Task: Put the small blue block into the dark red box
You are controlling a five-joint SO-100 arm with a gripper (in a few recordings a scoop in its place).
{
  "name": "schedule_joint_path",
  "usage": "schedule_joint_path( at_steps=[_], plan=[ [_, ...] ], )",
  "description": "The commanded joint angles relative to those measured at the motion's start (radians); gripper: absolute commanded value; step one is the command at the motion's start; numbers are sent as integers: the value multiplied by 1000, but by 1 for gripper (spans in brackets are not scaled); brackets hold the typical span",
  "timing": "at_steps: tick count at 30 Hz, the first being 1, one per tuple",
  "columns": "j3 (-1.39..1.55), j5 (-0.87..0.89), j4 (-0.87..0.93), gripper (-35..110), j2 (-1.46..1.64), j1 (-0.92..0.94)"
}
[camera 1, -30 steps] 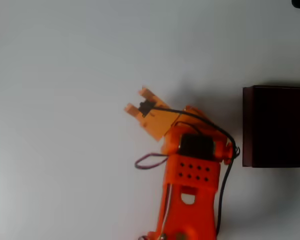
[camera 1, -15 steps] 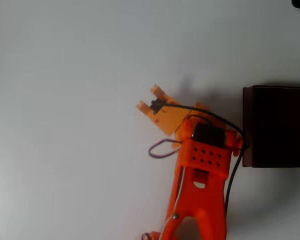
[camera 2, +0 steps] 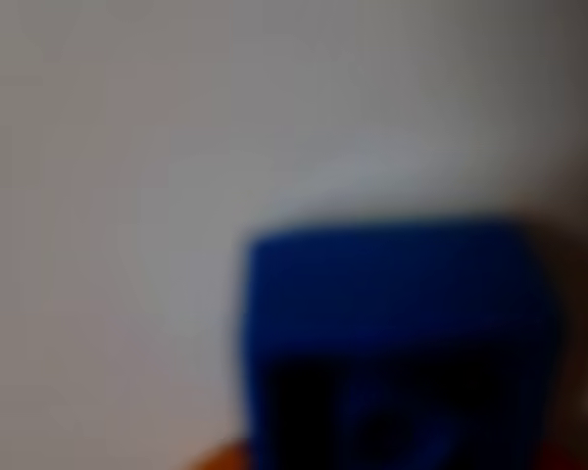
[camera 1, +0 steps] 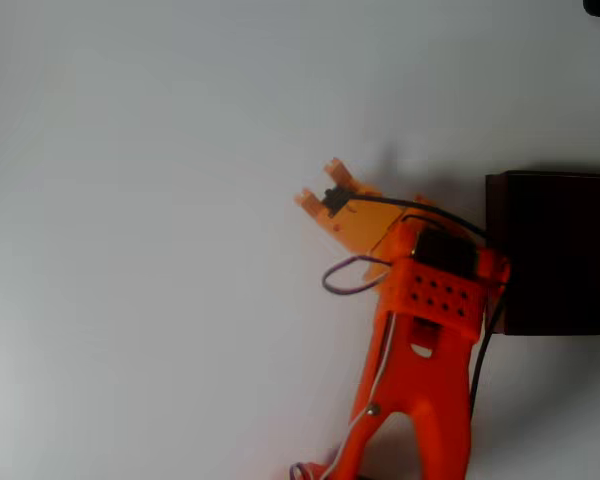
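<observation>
One small blue block point(camera 2: 392, 343) sits blurred, close before our claw point(camera 1: 325, 190), apparently gripped; the dark red box point(camera 1: 560, 250) lies right of it overhead; we should carry above its wall before releasing.

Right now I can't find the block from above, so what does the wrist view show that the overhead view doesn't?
The wrist view alone has the small blue block, blurred and very close to the lens, over a pale surface. The overhead view alone has the dark red box at the right edge, and the orange arm with its gripper left of the box, above the table. Both share the pale table surface.
</observation>
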Motion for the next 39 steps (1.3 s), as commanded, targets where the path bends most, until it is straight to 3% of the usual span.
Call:
schedule_joint_path(
  at_steps=[1, 8, 17, 29, 35, 39],
  plan=[
    [-11, 12, 28, 0, 8, 29],
    [-6, -5, 94, 0, 104, 37],
    [-186, -74, 357, 0, 403, 218],
    [-310, -141, 207, 0, 153, 431],
    [-314, -149, 160, 29, 21, 422],
    [-209, -149, 138, 25, 95, 377]
  ],
)
